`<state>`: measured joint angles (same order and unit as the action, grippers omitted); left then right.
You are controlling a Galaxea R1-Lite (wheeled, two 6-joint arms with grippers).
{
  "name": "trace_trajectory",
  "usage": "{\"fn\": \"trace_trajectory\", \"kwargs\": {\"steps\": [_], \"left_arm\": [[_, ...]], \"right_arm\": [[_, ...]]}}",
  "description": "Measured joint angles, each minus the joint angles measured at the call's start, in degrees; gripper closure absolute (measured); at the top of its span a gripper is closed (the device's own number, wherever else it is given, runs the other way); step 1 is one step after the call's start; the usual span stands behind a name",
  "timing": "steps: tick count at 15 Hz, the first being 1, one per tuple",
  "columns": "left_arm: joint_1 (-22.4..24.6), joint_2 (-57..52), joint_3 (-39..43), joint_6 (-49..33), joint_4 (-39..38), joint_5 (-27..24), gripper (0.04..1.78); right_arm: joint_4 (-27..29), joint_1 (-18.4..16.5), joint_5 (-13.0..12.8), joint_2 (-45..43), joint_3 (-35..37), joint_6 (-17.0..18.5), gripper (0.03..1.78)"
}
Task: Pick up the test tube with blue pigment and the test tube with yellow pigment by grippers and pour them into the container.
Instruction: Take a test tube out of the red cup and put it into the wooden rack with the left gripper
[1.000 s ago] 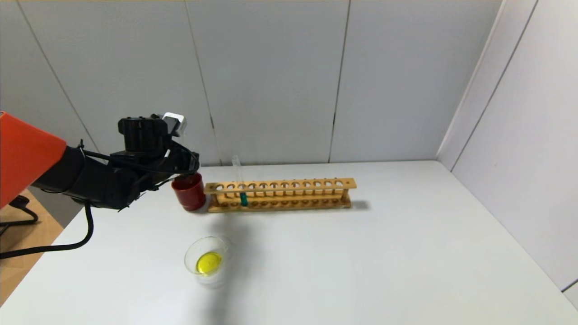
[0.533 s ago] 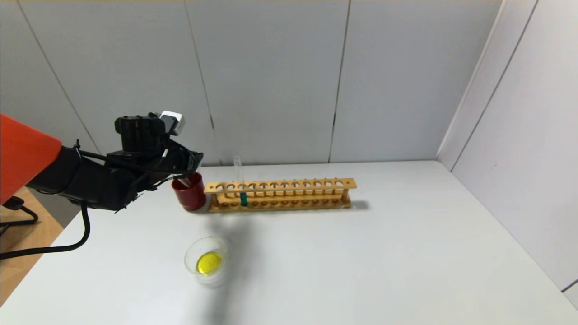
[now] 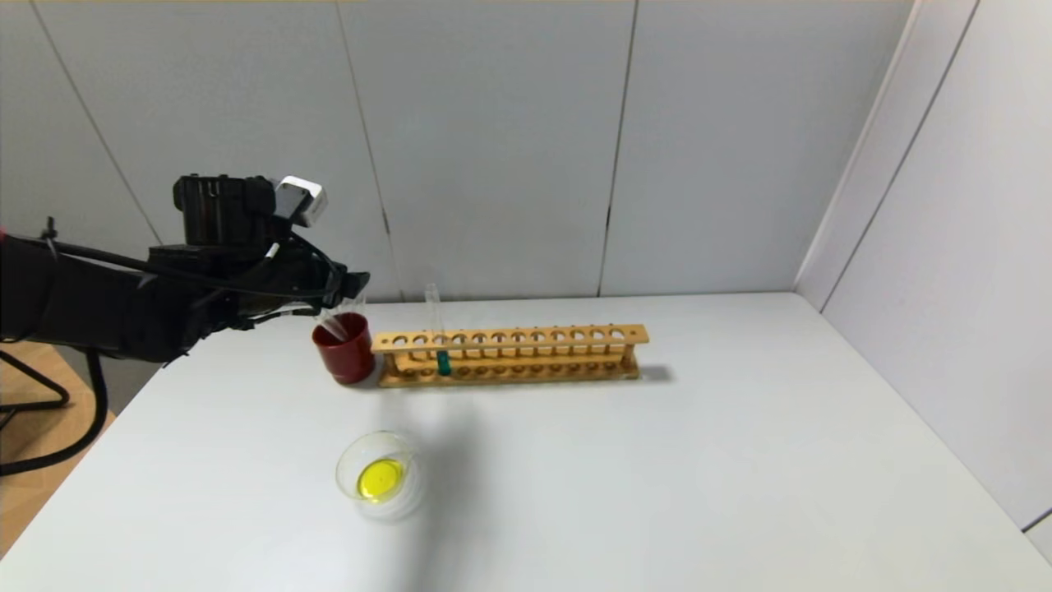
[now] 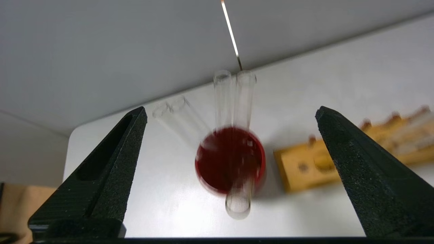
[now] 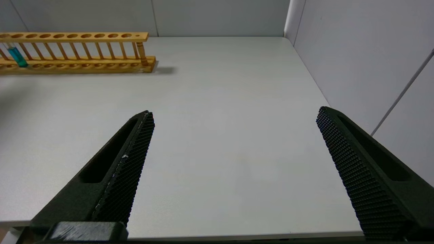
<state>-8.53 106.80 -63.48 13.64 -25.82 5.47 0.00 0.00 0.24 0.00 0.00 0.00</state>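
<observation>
The test tube with blue pigment [image 3: 444,362] stands in the wooden rack [image 3: 509,335], near its left end; it also shows in the right wrist view [image 5: 16,56]. The container [image 3: 380,475] sits on the table in front of the rack and holds yellow liquid. No tube with yellow pigment shows. My left gripper [image 3: 349,288] is open and empty, just above and left of the dark red cup [image 3: 349,352]. In the left wrist view the left gripper [image 4: 230,110] hangs over the cup [image 4: 230,159], which holds clear empty tubes [image 4: 238,201]. My right gripper [image 5: 235,111] is open and empty, well above the table's near right side.
The rack's end [image 4: 305,166] lies right beside the red cup. Grey wall panels close the back and right sides of the white table [image 3: 699,477]. A wooden floor and a black cable lie beyond the table's left edge.
My left arm has risen and shifted a little, still close to the red cup. A clear tube now shows leaning in the cup. The rack and container have not moved.
</observation>
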Motion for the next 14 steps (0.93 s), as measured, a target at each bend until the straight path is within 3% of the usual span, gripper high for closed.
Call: {"fn": "trace_trajectory", "kwargs": {"steps": [3,5,10,14], "left_arm": [[-2.21,-6.25,-1.65,0.61,16.43,-0.49,0.07],[-3.25,-8.46,-1.88,-3.34,20.98,-2.21,0.07],[-7.91,-11.07,3.63,-17.47,19.98,-1.95,0.07],[-11.31,-11.54,11.14,-21.55,11.0,0.96,0.07]], "right_arm": [[0.0,0.0,0.0,0.0,0.0,0.0,0.06],[0.0,0.0,0.0,0.0,0.0,0.0,0.06],[0.0,0.0,-0.02,0.0,0.0,0.0,0.06],[0.0,0.0,-0.02,0.0,0.0,0.0,0.06]]}}
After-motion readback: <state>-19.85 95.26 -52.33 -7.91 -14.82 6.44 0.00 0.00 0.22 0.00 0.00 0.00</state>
